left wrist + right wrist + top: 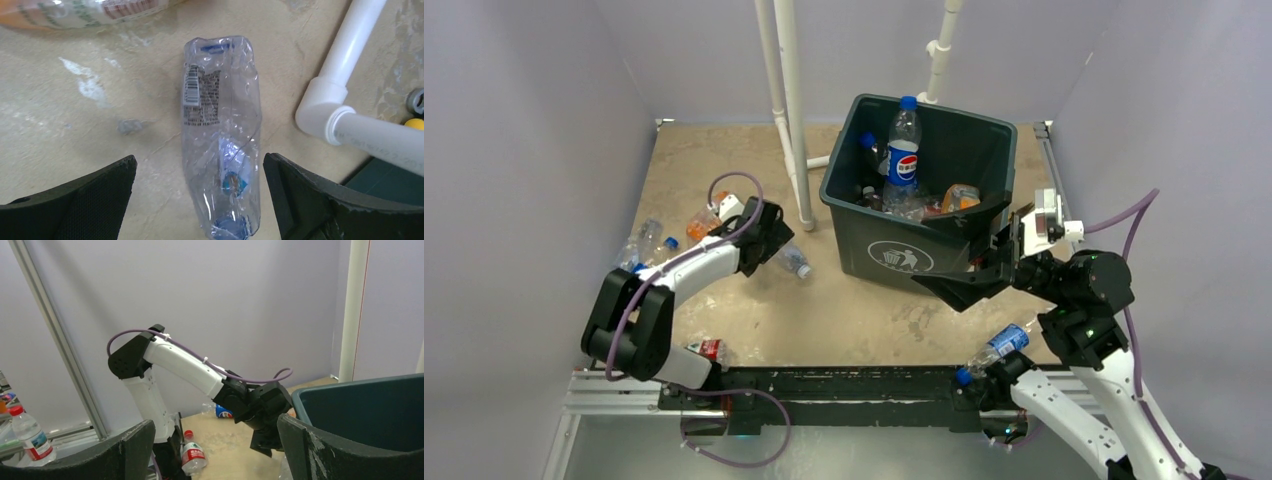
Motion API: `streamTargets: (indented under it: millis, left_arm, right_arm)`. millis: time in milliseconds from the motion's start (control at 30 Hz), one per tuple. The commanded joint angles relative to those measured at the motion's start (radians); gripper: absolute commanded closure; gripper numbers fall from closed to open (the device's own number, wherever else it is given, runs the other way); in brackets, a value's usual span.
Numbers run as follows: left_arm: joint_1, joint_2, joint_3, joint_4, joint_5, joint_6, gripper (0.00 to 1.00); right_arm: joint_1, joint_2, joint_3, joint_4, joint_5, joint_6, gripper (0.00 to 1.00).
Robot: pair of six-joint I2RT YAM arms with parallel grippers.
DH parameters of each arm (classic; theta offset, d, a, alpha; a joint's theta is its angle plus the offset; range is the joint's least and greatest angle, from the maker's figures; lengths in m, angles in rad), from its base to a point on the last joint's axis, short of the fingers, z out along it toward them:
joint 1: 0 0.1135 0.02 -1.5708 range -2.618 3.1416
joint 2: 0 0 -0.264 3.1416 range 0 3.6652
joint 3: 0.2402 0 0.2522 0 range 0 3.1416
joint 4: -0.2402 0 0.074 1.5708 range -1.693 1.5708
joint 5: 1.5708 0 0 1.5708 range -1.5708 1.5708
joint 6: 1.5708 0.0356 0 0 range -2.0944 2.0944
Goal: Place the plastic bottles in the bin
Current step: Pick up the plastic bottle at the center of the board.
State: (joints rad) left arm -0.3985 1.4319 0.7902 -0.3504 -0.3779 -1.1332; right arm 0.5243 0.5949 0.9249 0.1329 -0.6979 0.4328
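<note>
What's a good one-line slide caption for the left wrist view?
Open left gripper poised over a crushed clear bottle lying on the table, one finger on either side; white pipe elbow at right.

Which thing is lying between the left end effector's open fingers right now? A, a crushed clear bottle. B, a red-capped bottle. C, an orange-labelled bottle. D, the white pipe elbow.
A: the left wrist view shows a crushed clear bottle lying lengthwise in the gap of the open left end effector.
</note>
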Motion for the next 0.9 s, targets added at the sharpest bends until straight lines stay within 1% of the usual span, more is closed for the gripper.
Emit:
streamTargets:
  millis: [0, 100, 233, 300, 367, 467, 533, 600, 733, 800, 867]
  left_arm:
    - [-0.005, 0.053, 0.066, 0.06, 0.004, -0.024, 0.01]
    - [-0.012, 0.107, 0.076, 0.081, -0.003, -0.028, 0.01]
    - [-0.018, 0.202, 0.1, 0.067, -0.006, -0.035, 0.01]
    - [-0.019, 0.234, 0.097, 0.072, -0.007, -0.045, 0.03]
    - [-0.022, 0.25, 0.091, 0.079, -0.007, -0.056, 0.08]
    - [-0.028, 0.227, 0.067, 0.1, -0.006, -0.063, 0.21]
    - [-0.028, 0.187, 0.04, 0.12, -0.009, -0.064, 0.33]
    - [-0.028, 0.138, 0.009, 0.135, -0.012, -0.063, 0.49]
    - [-0.028, 0.035, -0.051, 0.139, -0.015, -0.059, 0.71]
    - [-0.028, -0.031, -0.062, 0.106, -0.013, -0.057, 0.79]
    - [-0.028, -0.13, -0.069, 0.044, -0.014, -0.052, 0.83]
  right_arm:
    - [-0.001, -0.021, -0.008, 0.012, 0.015, -0.01, 0.04]
    - [-0.001, -0.029, -0.009, 0.002, 0.017, -0.019, 0.04]
    - [-0.002, -0.041, -0.006, -0.012, 0.018, -0.026, 0.04]
    - [-0.001, -0.05, -0.005, -0.016, 0.019, -0.028, 0.04]
    - [-0.002, -0.059, -0.005, -0.019, 0.021, -0.031, 0.04]
    - [-0.001, -0.064, -0.006, -0.028, 0.022, -0.035, 0.04]
    - [-0.001, -0.065, -0.004, -0.036, 0.021, -0.04, 0.04]
    - [-0.001, -0.065, -0.003, -0.037, 0.018, -0.039, 0.04]
    - [-0.001, -0.064, -0.004, -0.025, 0.011, -0.028, 0.04]
    - [-0.001, -0.061, -0.007, -0.014, 0.007, -0.015, 0.04]
    - [-0.001, -0.054, -0.007, 0.003, -0.008, 0.003, 0.04]
